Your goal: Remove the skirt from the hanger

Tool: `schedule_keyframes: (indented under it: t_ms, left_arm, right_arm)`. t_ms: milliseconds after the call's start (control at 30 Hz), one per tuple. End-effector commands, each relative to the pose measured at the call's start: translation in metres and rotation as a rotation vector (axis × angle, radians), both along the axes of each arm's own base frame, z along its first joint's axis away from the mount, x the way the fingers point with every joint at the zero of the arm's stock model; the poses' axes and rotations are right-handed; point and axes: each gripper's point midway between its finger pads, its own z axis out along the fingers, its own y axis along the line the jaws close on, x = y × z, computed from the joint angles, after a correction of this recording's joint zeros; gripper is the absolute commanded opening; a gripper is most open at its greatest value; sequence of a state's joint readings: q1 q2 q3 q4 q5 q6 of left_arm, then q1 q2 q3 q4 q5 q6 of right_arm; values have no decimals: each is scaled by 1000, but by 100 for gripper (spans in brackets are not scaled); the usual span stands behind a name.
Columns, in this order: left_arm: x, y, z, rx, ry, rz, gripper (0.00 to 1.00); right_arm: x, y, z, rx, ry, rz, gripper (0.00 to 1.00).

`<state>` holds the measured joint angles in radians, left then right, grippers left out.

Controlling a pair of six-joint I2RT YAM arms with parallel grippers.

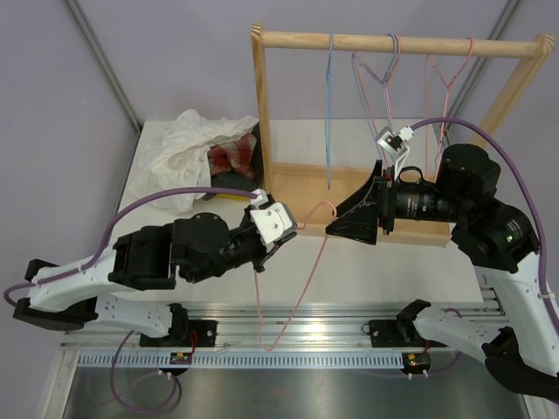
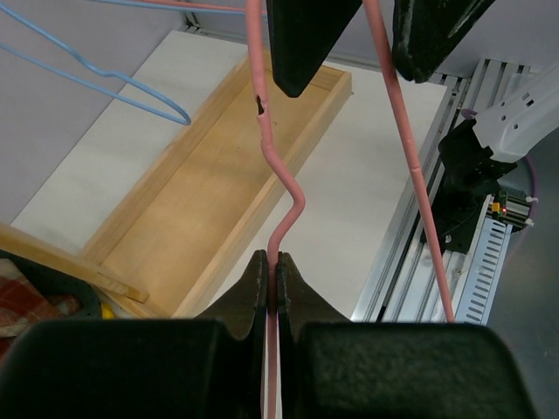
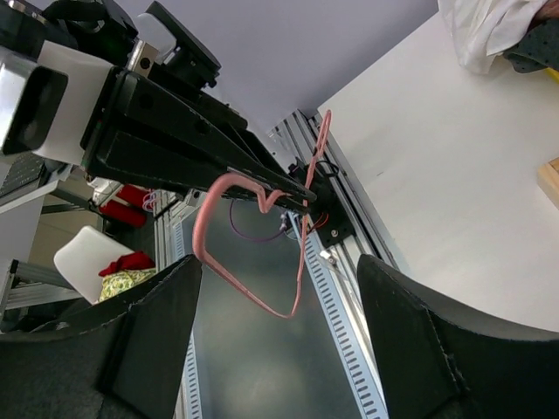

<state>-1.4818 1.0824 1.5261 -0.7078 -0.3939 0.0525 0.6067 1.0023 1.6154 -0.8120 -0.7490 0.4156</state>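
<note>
Near the table edge point(image 1: 367, 292), left jaws clamp pink hanger point(image 2: 264, 131) — right agape.

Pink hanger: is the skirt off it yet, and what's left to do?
Done, apparently: the pink hanger carries no fabric, and clothes sit in a pile at the table's far left. In hand: the left gripper is shut on the hanger's wire; the right gripper is open by its shoulder end. Left: probably just putting the hanger away.
</note>
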Motion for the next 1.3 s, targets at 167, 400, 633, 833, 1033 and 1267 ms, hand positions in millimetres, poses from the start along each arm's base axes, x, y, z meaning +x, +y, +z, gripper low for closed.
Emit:
schedule_keyframes:
  t_ms: [167, 400, 633, 833, 1033, 1267]
  left_arm:
    - [-1, -26, 19, -48, -44, -42, 0]
    - [2, -29, 28, -61, -65, -30, 0]
    - [21, -8, 28, -80, -61, 114, 57]
    - [59, 59, 32, -139, -76, 466, 99]
    - [64, 122, 36, -298, -28, 585, 99]
    - [62, 149, 31, -372, 11, 612, 99]
  right_arm:
    - [-4, 1, 13, 33, -40, 26, 58]
    - [-1, -2, 7, 6, -61, 6, 0]
    - [12, -27, 4, -96, -131, -161, 0]
    - [59, -101, -21, -330, -203, -631, 0]
    - [76, -189, -4, -407, -299, -1093, 0]
    - [77, -220, 55, -344, -400, -1265, 0]
